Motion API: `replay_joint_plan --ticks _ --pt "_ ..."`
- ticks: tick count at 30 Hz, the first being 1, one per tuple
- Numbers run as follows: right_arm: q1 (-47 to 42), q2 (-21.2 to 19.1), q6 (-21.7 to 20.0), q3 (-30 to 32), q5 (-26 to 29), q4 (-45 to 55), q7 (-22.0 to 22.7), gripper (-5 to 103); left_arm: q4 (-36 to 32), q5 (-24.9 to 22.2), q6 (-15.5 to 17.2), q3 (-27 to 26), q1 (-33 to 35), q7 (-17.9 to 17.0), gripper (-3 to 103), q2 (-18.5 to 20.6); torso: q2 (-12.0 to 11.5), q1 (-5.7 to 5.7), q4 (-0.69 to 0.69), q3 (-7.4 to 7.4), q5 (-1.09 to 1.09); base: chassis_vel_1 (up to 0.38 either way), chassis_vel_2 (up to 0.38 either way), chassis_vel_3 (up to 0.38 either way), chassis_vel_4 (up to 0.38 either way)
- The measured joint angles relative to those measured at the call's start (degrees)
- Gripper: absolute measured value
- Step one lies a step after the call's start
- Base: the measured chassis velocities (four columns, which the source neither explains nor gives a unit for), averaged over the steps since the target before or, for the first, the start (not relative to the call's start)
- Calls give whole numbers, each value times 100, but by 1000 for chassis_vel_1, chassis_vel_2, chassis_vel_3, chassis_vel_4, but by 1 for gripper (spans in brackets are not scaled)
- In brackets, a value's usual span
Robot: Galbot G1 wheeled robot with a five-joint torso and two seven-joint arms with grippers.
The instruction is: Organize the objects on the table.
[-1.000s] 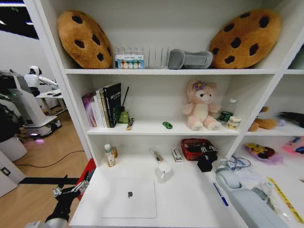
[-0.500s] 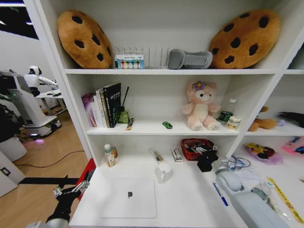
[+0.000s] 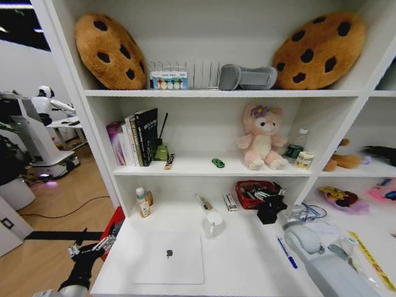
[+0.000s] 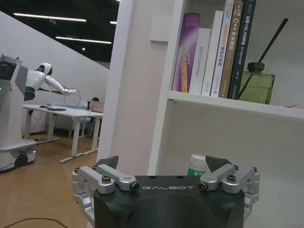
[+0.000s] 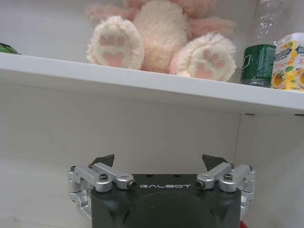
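A slim silver laptop [image 3: 167, 257] lies closed on the white table [image 3: 241, 266], near its front left. Behind it stands a white mug [image 3: 213, 221], and a slim pale object [image 3: 203, 202] lies further back. A blue pen [image 3: 286, 252] rests beside my right arm, and a yellow ruler [image 3: 370, 260] lies at the far right. On the shelf above sits a tiny green toy car [image 3: 218, 163]. My right gripper [image 3: 270, 210] [image 5: 158, 160] hovers open and empty beside a red basket [image 3: 253, 190]. My left gripper [image 3: 93, 247] [image 4: 164, 161] hangs open off the table's left edge.
A small bottle [image 3: 143, 203] stands at the table's back left and a small box [image 3: 230, 202] lies by the basket. Books [image 3: 136, 136] and a pink plush toy [image 3: 263, 137] fill the middle shelf. Shelf uprights flank the table. Clutter lies on the surface to the right.
My right arm has shifted slightly to the right, with its gripper still by the red basket. The left arm has barely moved.
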Motion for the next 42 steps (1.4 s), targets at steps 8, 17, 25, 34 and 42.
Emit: replay_joint_plan --ticks 8,17,25,34,42 --pt "-1257 209 25 782 -195 872 -4 100 25 -32 -43 -22 12 29 100 -50 0 0 0 0 0 0 0 0 0" --pt "-2505 562 137 1486 -174 1351 -40 100 -10 -119 -137 -104 71 107 100 -23 0 0 0 0 0 0 0 0 0" --pt "-3158 914 -64 1606 -280 1346 88 100 98 -167 -184 -26 -18 128 100 35 1 0 -2 0 0 0 0 0 0" --pt "-2985 948 -946 1279 106 1008 590 100 157 -204 -200 -7 -30 133 100 127 -1 1 0 0 1 0 0 0 0" --pt "-2630 702 -1486 1074 544 837 756 100 211 -209 -246 -54 13 141 100 117 0 1 0 0 0 0 0 0 0"
